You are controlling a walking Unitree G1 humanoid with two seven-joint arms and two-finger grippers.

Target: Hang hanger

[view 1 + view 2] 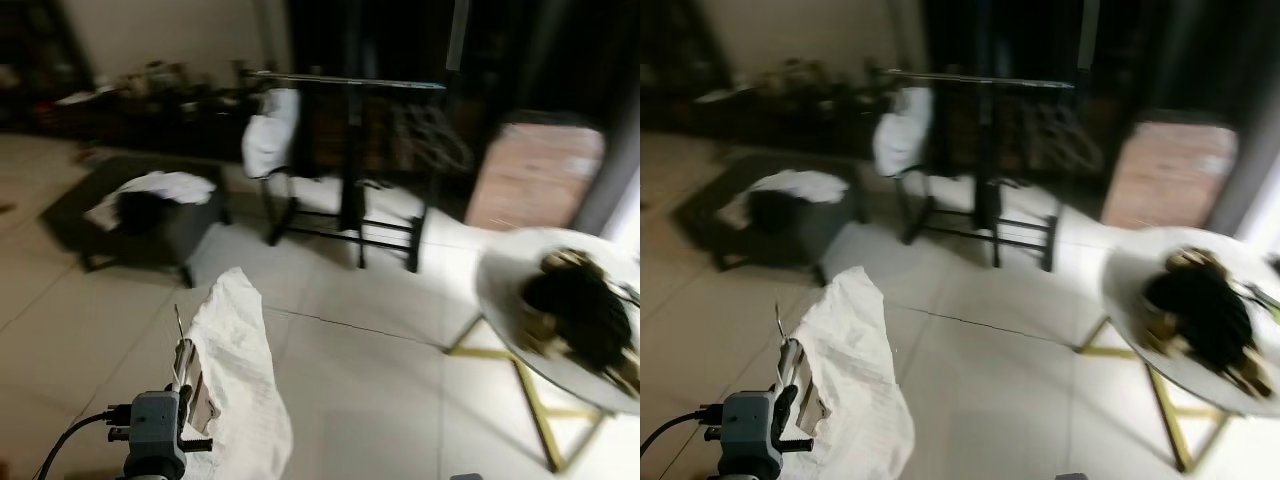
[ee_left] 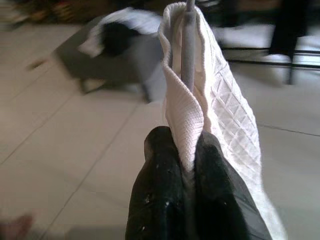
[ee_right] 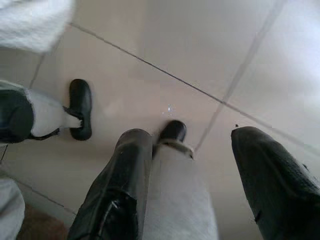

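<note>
low at left, left gripper [image 2: 187, 150] clamped on white-draped hanger [image 2: 188, 45]; right gripper [image 3: 200, 165] agape

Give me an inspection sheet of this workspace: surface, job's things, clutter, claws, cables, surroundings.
Surface: pale tiled floor.
Job's things: hanger draped with a white quilted garment; black clothes rack ahead, white cloth hanging at its left end.
Clutter: dark ottoman with clothes; round white table with a dark heap.
Claws: left claw shut on the hanger; right claw open, pointing at the floor.
Cables: black cable by the left wrist.
Surroundings: blurred; brown panel beside the rack.
</note>
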